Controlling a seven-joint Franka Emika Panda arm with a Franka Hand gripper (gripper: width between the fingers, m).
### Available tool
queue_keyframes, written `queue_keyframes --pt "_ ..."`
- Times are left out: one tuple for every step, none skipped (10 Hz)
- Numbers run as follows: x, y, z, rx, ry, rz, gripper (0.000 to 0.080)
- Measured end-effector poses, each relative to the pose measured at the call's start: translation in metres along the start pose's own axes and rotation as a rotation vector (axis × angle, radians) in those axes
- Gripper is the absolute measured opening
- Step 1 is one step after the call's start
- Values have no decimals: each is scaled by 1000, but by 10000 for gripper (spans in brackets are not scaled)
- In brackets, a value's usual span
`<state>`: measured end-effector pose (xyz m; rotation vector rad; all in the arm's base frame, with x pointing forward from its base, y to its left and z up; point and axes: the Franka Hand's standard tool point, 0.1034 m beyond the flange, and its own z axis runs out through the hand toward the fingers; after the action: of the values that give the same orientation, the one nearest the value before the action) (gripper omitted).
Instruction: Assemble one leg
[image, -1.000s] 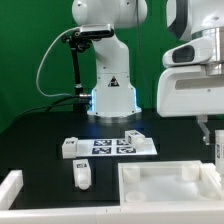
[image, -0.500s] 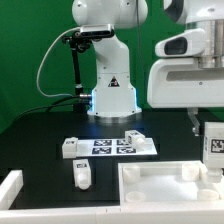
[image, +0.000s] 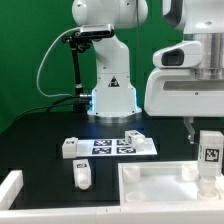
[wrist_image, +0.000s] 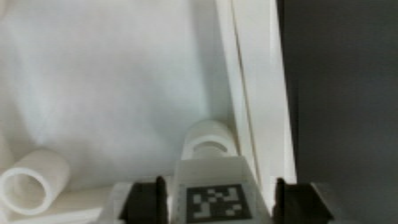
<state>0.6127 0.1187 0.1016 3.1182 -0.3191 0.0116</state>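
Large white tray-like part w/ raised rim (image: 160, 168) sits on the black surface (image: 40, 140); all places below are given vs. this tray.

Task leg, a small white stubby rectangular block w/ square b&w tag (image: 209, 150), stands upright over the tray's end on the exterior view's right, by the near corner, tag facing the ext. cam. The fingers (wrist_image: 150, 200) are closed narrow on it, one dark pad flat on each side face, so the leg (wrist_image: 217, 195) is clamped btwn them. In the wrist view the tray's raised rim (wrist_image: 249, 90) runs right beside the leg, on the outer side. A low round white boss (wrist_image: 210, 140) on the tray floor lies just past the leg, and a 2nd round boss (wrist_image: 25, 188) is further into the tray. Can't tell if the leg's lower end touches the tray floor.

The arm's bulky white wrist housing (image: 185, 90) hangs above that same end of the tray.

Beyond the tray's far rim, toward the exterior view's left, lies the thin flat white marker board (image: 112, 146). Three more tagged white blocks are also outside the tray:
- one just off its left wall (image: 82, 173)
- one further out past the board's left end (image: 69, 148)
- one at the board's far edge (image: 133, 137)
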Motion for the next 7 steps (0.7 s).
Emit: queue_keyframes --pt "1 0 0 0 1 1 290" --pt "2 1 0 -1 2 2 290" --pt "3 2 3 -3 0 3 290" --pt "2 2 6 -6 -3 3 290" --pt "2 2 6 -6 -2 4 290" --pt "2 3 8 -8 -4 4 290" --pt "1 3 9 -9 -6 4 290"
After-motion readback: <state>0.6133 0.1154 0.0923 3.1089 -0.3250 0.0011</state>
